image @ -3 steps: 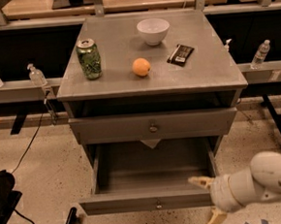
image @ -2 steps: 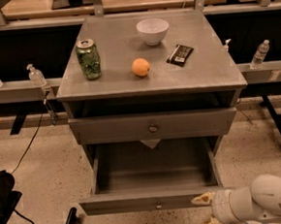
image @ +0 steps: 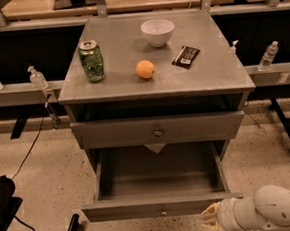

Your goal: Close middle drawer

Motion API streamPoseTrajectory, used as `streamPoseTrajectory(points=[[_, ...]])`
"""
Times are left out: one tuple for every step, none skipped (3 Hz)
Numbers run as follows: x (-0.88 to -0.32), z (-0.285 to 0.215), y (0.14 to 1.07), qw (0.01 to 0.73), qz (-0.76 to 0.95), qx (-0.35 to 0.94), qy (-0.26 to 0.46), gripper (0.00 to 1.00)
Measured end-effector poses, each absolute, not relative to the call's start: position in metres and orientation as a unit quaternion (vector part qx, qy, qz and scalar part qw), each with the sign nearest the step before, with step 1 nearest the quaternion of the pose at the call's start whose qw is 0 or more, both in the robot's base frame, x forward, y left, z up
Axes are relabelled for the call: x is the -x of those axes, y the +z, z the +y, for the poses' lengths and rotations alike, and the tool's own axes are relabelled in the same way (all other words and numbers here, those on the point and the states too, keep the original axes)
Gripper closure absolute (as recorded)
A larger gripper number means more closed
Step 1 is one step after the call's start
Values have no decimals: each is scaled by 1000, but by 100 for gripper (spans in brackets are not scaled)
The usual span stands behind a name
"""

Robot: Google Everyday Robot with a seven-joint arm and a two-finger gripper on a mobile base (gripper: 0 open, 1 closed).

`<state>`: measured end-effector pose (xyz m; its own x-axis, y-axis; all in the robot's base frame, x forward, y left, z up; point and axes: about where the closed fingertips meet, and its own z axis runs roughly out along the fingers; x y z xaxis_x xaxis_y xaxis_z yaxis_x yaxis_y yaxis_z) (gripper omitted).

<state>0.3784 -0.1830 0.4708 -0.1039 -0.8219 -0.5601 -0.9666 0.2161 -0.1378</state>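
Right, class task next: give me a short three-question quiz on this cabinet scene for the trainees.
1. True or false: the middle drawer is fully shut.
2. What lies between the green can and the black snack packet on the cabinet top? A a mug; B an orange; C a spoon.
3. Fill in: the claw sits near the drawer front's ___ end, as pictured.
Key: 1 false, it stands pulled out; 2 B; 3 right.

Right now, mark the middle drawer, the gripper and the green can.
middle drawer (image: 127, 209): camera view, front panel.
gripper (image: 209, 218): camera view, its tip, by the drawer's right front corner.
green can (image: 91, 61): camera view, side wall.
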Motion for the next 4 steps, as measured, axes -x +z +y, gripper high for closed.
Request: streamPoseTrajectory(points=[[-376,-161,442,299,738,585,154,100],[-386,-137,392,362,750,529,162,100],[-400,-131,367,401,757,489,165,100],[-418,-140,354,415,767,469,143,100]])
